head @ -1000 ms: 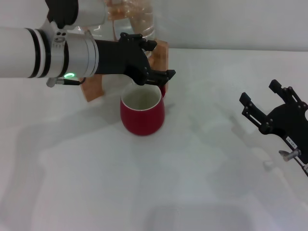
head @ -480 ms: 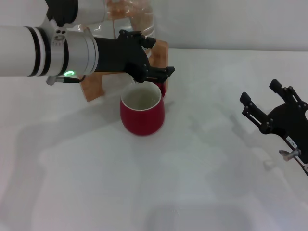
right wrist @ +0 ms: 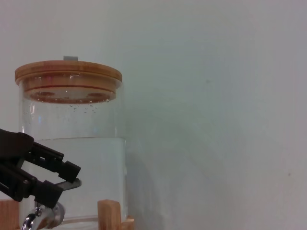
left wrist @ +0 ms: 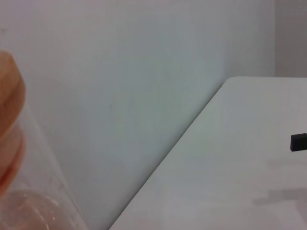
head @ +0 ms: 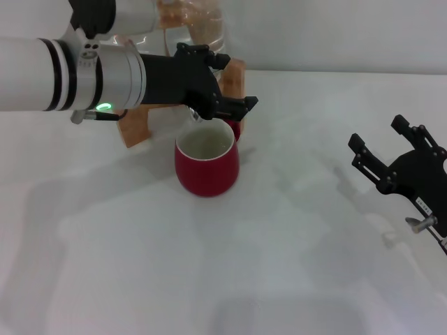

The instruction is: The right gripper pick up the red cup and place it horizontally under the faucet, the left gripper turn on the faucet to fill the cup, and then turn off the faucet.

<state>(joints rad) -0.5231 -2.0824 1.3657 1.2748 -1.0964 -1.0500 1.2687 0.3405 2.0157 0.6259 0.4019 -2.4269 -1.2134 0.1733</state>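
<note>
The red cup (head: 207,166) stands upright on the white table, just in front of the wooden stand (head: 235,75), with its handle toward the stand. My left gripper (head: 227,87) reaches in from the left above the cup's far rim and hides the faucet in the head view. In the right wrist view its black fingers (right wrist: 41,155) are wide open near the flat lever of the chrome faucet (right wrist: 45,215). My right gripper (head: 394,164) hangs open and empty at the right, well away from the cup.
The glass jar (right wrist: 72,143) with a wooden lid holds water and sits on the stand at the back left. It also shows in the head view (head: 192,28). A pale wall runs behind the table.
My left gripper's fingers have shifted slightly up and to the right at the faucet. The cup and the right gripper have not moved.
</note>
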